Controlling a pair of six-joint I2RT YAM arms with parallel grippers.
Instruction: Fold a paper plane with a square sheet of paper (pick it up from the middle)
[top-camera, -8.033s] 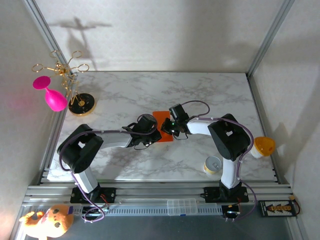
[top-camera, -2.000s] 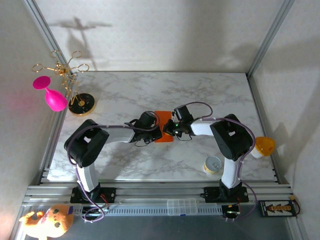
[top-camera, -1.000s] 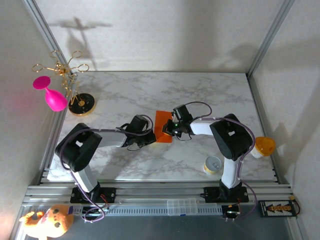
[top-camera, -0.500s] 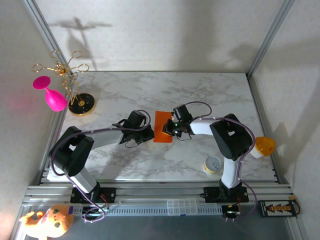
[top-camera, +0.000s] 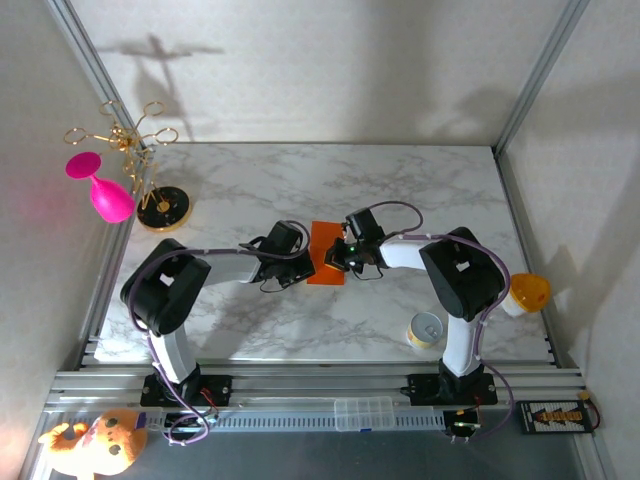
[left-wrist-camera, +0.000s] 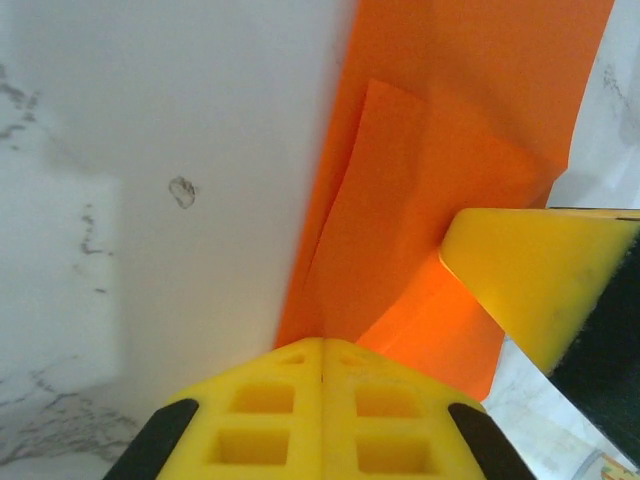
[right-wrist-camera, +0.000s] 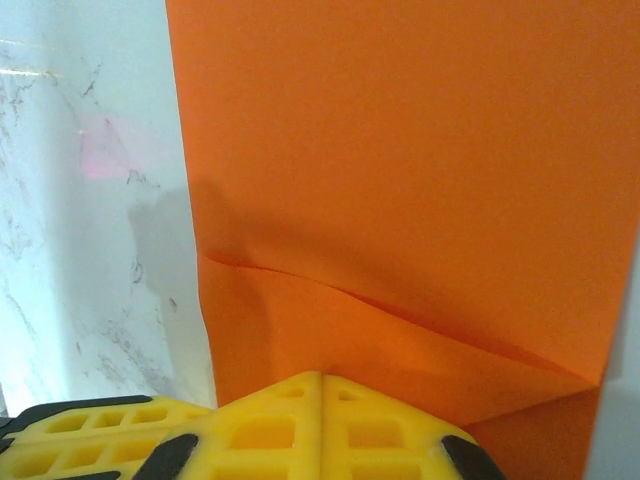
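Left tool (top-camera: 298, 264) is shut tight with nothing in it. Its tip sits on the 9 o'clock edge of the orange paper (top-camera: 322, 240). Right tool (top-camera: 336, 258) is shut too, on the paper's 3 o'clock side. The paper lies folded mid surface (top-camera: 400, 190).

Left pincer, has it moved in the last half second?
Yes. The left pincer has slid right, farther from the gold stand and up to the left edge of the orange sheet of paper.
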